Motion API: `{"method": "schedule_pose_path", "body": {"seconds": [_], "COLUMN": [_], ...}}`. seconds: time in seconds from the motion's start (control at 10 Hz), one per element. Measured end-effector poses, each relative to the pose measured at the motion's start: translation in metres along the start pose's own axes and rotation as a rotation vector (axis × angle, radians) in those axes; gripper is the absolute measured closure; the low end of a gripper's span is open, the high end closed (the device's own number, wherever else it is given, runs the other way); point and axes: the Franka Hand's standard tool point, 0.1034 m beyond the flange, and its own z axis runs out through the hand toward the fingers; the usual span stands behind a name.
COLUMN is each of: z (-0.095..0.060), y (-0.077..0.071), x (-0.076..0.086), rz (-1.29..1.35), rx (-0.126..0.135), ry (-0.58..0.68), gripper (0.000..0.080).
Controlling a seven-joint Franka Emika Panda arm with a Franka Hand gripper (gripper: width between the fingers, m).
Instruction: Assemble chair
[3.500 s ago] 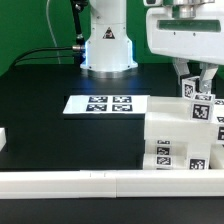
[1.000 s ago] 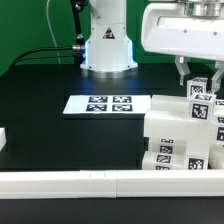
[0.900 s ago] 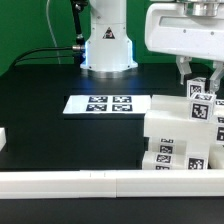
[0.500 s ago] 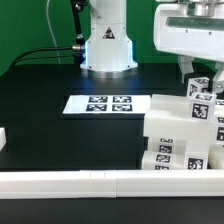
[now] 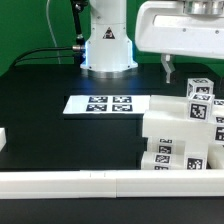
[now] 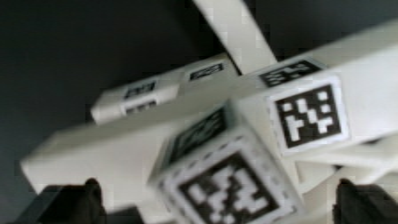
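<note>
The partly built chair is a stack of chunky white parts with square marker tags at the exterior view's right, against the front rail. A tagged block stands up at its top. My gripper hangs just above that block. It is open and holds nothing. One grey finger shows. In the wrist view the tagged block fills the space between my gripper's wide-apart fingertips, with a gap on each side.
The marker board lies flat mid-table. The robot base stands at the back. A long white rail runs along the front edge. A small white piece sits at the exterior view's left edge.
My gripper has opened wider and turned over the top tagged block. The top block has turned, and the chair parts have shifted slightly.
</note>
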Motion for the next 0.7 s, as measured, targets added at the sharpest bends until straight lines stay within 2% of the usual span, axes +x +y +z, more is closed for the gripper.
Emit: {"method": "schedule_pose_path", "body": {"seconds": [0.1,0.3,0.5,0.7], "z": [0.0018,0.0019,0.0063,0.0064], "y": [-0.0019,0.0000,-0.0066,-0.0055], "x": [-0.0019,-0.0007,-0.0048,-0.0040], "rz": [-0.084,-0.226,-0.209,-0.166], "rx": [-0.008,-0.009,-0.010,-0.010], "ry": [-0.010,-0.009,-0.016,-0.016], "gripper": [0.0151,0.0151,0.0151,0.0178]}}
